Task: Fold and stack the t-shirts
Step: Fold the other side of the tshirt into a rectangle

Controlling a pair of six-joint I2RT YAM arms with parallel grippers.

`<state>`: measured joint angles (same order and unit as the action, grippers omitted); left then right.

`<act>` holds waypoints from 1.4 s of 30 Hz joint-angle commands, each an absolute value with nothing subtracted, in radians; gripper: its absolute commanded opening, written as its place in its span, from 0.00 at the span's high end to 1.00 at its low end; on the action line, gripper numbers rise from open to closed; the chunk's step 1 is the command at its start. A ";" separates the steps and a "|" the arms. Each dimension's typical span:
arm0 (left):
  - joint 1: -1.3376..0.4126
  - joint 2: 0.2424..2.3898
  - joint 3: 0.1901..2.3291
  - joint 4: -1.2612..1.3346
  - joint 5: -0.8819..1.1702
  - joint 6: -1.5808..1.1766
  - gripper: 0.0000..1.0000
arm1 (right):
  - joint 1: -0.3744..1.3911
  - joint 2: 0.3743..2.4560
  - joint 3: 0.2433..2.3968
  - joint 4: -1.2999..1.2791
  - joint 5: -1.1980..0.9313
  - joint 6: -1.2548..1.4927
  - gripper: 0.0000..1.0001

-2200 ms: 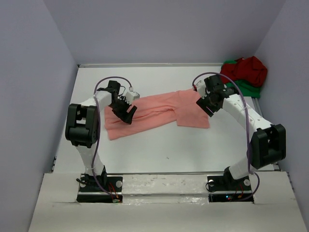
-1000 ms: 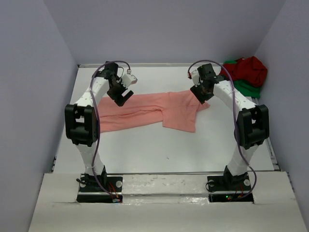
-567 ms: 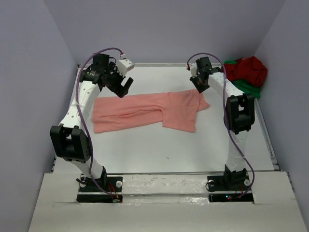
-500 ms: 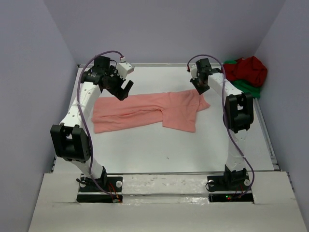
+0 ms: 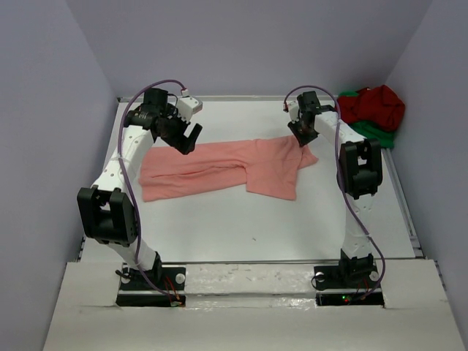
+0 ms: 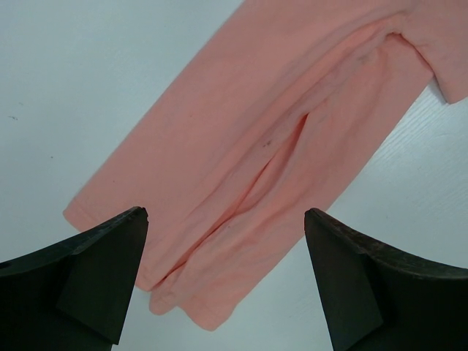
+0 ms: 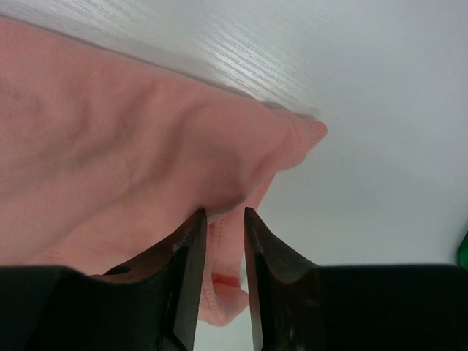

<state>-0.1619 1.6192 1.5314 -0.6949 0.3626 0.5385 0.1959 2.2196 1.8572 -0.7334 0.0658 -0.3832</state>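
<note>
A salmon-pink t-shirt (image 5: 219, 168) lies stretched left to right across the middle of the table, partly folded lengthwise. My left gripper (image 5: 186, 135) hovers open above its far left edge; in the left wrist view the pink cloth (image 6: 292, 131) lies below the wide-apart fingers (image 6: 110, 256), untouched. My right gripper (image 5: 302, 135) is at the shirt's far right corner. In the right wrist view its jaws (image 7: 224, 212) stand narrow, with a fold of the pink cloth (image 7: 110, 124) and its hem below and between them, not yet pinched. A dark red t-shirt (image 5: 373, 106) lies bunched on a green t-shirt (image 5: 376, 134) in the far right corner.
Lilac walls enclose the white table (image 5: 256, 219) on the left, back and right. The red and green heap sits close to the right arm's elbow. A sliver of green (image 7: 464, 248) shows at the right edge of the right wrist view.
The right jaws have narrowed over the pink shirt's right corner. The left arm has swung back to the far left with its jaws open, then stayed put.
</note>
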 commanded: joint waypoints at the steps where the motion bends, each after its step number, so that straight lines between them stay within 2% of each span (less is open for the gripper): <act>1: -0.164 1.592 1.529 -0.681 0.361 0.517 0.01 | 0.189 2.206 1.871 -0.724 0.037 -0.371 0.66; 4: -0.164 1.595 1.528 -0.678 0.362 0.514 0.01 | 0.189 2.212 1.875 -0.724 0.037 -0.370 0.57; 8: -0.164 1.597 1.523 -0.673 0.361 0.506 0.01 | 0.189 2.209 1.885 -0.727 0.022 -0.361 0.53; 20: -0.169 1.598 1.499 -0.657 0.345 0.495 0.01 | 0.189 2.238 1.893 -0.742 -0.026 -0.353 0.54; 24: -0.170 1.592 1.490 -0.655 0.347 0.492 0.01 | 0.189 2.263 1.901 -0.747 -0.041 -0.350 0.69; 26: -0.170 1.589 1.483 -0.652 0.344 0.495 0.01 | 0.189 2.278 1.907 -0.753 -0.043 -0.350 0.73; 30: -0.170 1.589 1.479 -0.649 0.341 0.495 0.01 | 0.189 2.289 1.927 -0.762 -0.040 -0.350 0.91; 31: -0.170 1.591 1.479 -0.649 0.342 0.492 0.01 | 0.189 2.287 1.931 -0.764 -0.037 -0.350 0.99; 42: -0.195 1.595 1.465 -0.643 0.322 0.492 0.01 | 0.189 2.226 1.948 -0.798 -0.011 -0.367 1.00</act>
